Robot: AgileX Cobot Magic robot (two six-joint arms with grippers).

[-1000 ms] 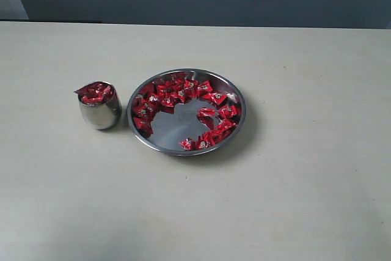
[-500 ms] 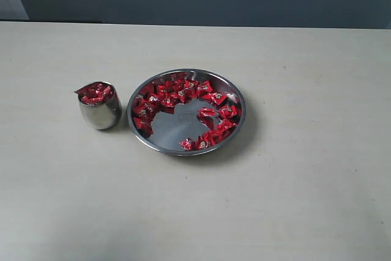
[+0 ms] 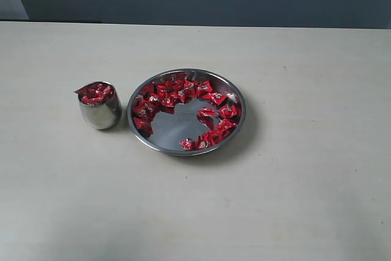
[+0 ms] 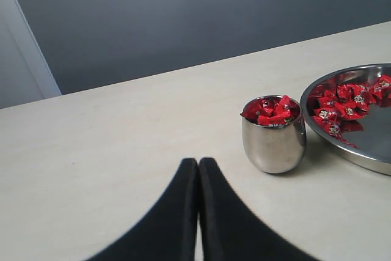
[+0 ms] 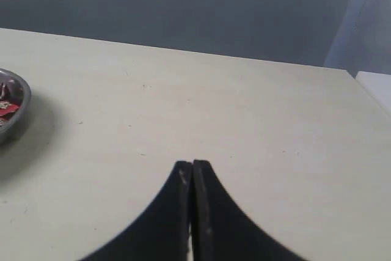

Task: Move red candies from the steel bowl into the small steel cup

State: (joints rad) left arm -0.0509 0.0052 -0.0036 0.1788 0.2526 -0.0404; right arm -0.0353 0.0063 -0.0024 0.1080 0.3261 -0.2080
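We take the steel bowl (image 3: pixel 173 128) as our anchor on the pale table (image 3: pixel 293 200). Red candies (image 3: pixel 174 93) lie inside it in a broken ring along the rim, thickest at the far side. The middle of its floor is bare and carries a faint stamped mark. The small steel cup (image 3: pixel 99 113) stands upright just beside the bowl, on the left of it in the exterior view, with a narrow gap between them. The cup is heaped with more red wrappers up to its rim, and one pinched end pokes out over the edge on the side away from the bowl.

Our left gripper (image 4: pixel 198 169) hovers on the cup's side of the bowl, clear of both, its two dark fingers pressed together with nothing between them. Our right gripper (image 5: pixel 192 166) is well apart from the bowl, whose rim only just shows in its wrist view. It too is fully closed and empty.
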